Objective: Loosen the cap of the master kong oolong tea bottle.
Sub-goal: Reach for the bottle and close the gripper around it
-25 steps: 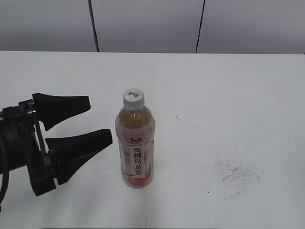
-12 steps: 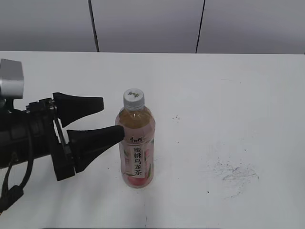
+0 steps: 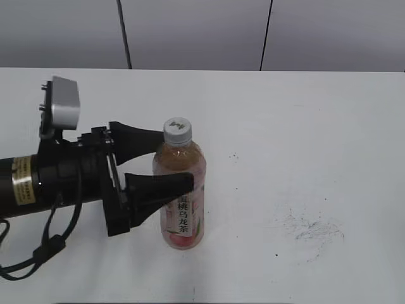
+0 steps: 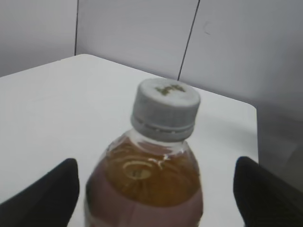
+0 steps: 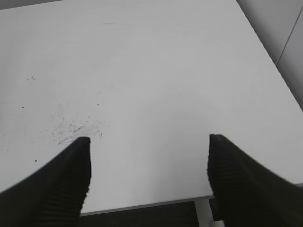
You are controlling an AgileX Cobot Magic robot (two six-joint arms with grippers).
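Left of frame centre, my left gripper (image 3: 169, 166) stands wide, empty, straddling the upright master kong oolong tea bottle (image 3: 180, 199); right gripper (image 5: 147, 161) gapes far off.

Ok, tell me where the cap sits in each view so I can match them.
Exterior view: the cap sits left of centre, atop the bottle.
Left wrist view: centre, slightly above the middle, on the bottle's neck.
Right wrist view: not in it.
Shared landmark: the white table, seen in all three.

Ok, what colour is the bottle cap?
Light grey cap with a small dark logo on top, clearest in the left wrist view.
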